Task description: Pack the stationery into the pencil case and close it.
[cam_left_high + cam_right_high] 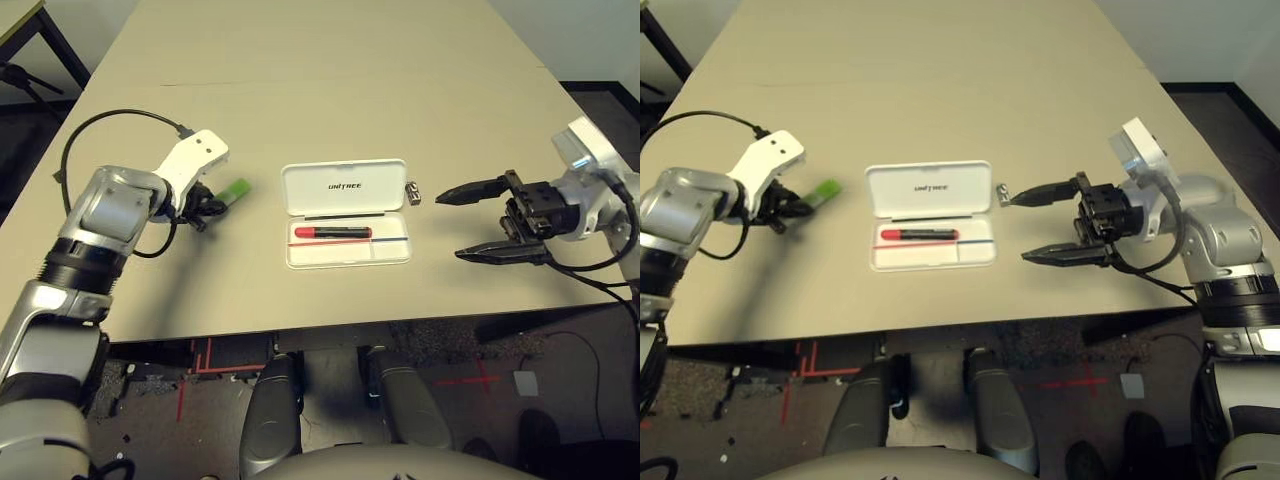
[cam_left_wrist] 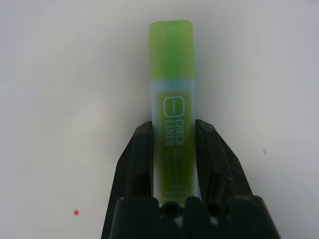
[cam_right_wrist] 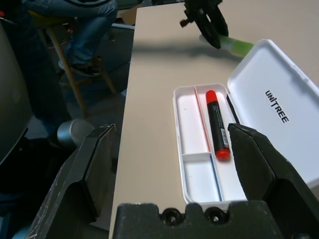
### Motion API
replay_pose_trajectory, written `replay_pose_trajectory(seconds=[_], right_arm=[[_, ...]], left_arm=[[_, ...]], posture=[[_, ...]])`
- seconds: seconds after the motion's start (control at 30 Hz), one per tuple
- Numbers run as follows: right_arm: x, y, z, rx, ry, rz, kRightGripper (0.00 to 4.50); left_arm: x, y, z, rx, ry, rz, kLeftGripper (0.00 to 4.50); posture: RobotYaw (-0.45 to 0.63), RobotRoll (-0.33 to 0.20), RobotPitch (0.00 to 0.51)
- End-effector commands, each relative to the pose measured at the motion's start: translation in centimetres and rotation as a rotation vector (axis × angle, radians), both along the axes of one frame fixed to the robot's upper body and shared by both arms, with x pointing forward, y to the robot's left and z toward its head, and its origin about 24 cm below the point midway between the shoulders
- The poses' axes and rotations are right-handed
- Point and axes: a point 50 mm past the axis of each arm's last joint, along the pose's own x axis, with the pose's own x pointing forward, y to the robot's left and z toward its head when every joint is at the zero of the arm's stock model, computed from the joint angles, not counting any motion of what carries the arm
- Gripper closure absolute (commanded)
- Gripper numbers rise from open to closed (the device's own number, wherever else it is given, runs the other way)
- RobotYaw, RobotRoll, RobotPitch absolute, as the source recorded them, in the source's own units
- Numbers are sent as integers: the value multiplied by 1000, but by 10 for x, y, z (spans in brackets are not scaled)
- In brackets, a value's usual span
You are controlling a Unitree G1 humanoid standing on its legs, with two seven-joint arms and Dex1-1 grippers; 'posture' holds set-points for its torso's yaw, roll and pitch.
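Two claws flank the open white hard-plastic pencil case [image 1: 347,252]: left of it, the left claw [image 2: 174,124] grips a green translucent highlighter [image 2: 173,99]; to its right, the right claw [image 1: 460,222] gapes wide and empty, near a small silver-grey metal piece [image 1: 413,193]. The case's tray holds a red-and-black marker [image 1: 335,232].

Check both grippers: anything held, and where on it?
Left gripper holds the green highlighter by its labelled barrel, a finger on each long side, with the green cap free. Right gripper is open, nothing held.
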Motion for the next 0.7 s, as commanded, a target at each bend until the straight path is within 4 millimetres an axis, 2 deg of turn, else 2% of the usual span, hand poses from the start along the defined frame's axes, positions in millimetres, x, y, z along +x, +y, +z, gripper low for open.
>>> replay_pose_trajectory(seconds=[0.03,0.23,0.4,0.57,0.7], right_arm=[[4,4,-2,-26,8,20,0],[7,3,-4,-30,7,22,0],[4,-3,-2,-38,6,28,0],[3,-11,1,-52,1,13,0],[0,-16,3,-54,-10,-2,0]], left_arm=[[-13,4,7,13,-5,-51,3419],[-30,0,12,-28,-12,-126,3419],[-46,-20,16,-39,22,-255,3419],[-53,-37,19,-35,36,-343,3419],[-58,-61,15,-63,62,-470,3419]], posture=[[51,0,174],[75,0,177],[76,0,181],[57,0,180],[24,0,175]])
